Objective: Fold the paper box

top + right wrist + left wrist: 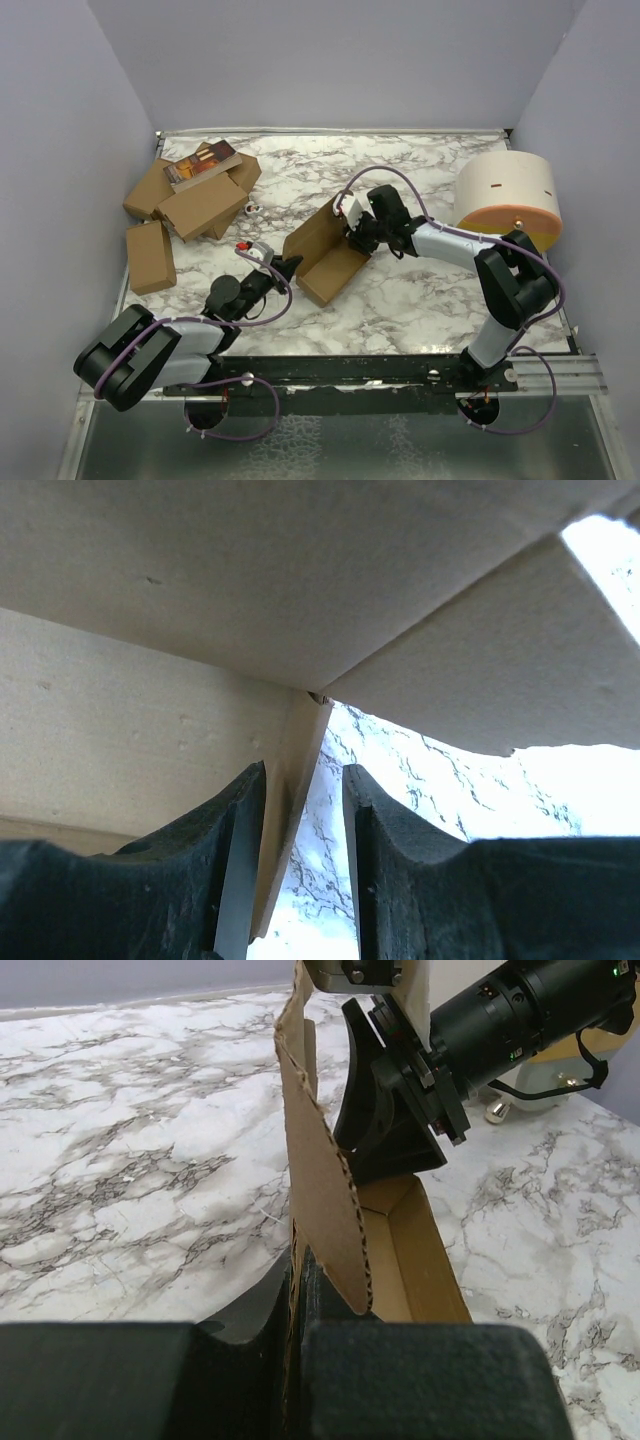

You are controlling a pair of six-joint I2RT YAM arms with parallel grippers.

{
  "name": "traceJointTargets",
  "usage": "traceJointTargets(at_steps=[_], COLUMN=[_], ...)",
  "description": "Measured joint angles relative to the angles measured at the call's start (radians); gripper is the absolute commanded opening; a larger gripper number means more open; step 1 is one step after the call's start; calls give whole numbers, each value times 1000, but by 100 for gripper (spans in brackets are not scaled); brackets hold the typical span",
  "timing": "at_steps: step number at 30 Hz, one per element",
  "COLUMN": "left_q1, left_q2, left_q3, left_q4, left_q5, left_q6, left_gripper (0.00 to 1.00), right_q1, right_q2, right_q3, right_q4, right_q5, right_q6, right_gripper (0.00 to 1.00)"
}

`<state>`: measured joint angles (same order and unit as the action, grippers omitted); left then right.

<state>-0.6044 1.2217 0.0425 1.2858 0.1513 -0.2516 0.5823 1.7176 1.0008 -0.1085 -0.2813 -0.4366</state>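
My left end effector (pixel 297 1272) clamps the paper box (pixel 320 1180) at its near end; my right end effector (pixel 305 775), parted, straddles the far flap (pixel 292 735)

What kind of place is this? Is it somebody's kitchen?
Not a kitchen; it looks like a robot practice booth. Its plain grey walls box in a marble-patterned table, two black-and-grey robot arms are bolted at its edge, handling a brown cardboard box.

Around me I record plain pale lilac-grey walls (pixel 330 60) closing three sides of a white marble-patterned tabletop (pixel 400 300) with grey veining, evenly lit, with a black mounting rail (pixel 350 370) along its near edge and a dull grey floor surface (pixel 330 440) below.
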Motion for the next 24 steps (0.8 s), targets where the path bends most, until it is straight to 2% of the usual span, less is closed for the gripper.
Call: traceJointTargets(at_steps=[17,19,21,24], left_q1=[-13,-13,-13,-17], left_q2=[0,0,0,1], left_q3=[2,2,3,9], left_q4=[-1,-1,-1,-2], left_q5=[-26,-26,-27,-27], left_q6=[22,22,22,22], left_gripper=[0,0,0,0], right_q1=[0,0,0,0], right_q2=[45,47,47,50], right_q3=[0,0,0,0], right_q4=[-10,-12,-12,-12], right_q5=[29,30,31,31], right_q6=[-40,-40,-40,-37], right_gripper=[31,25,13,7])
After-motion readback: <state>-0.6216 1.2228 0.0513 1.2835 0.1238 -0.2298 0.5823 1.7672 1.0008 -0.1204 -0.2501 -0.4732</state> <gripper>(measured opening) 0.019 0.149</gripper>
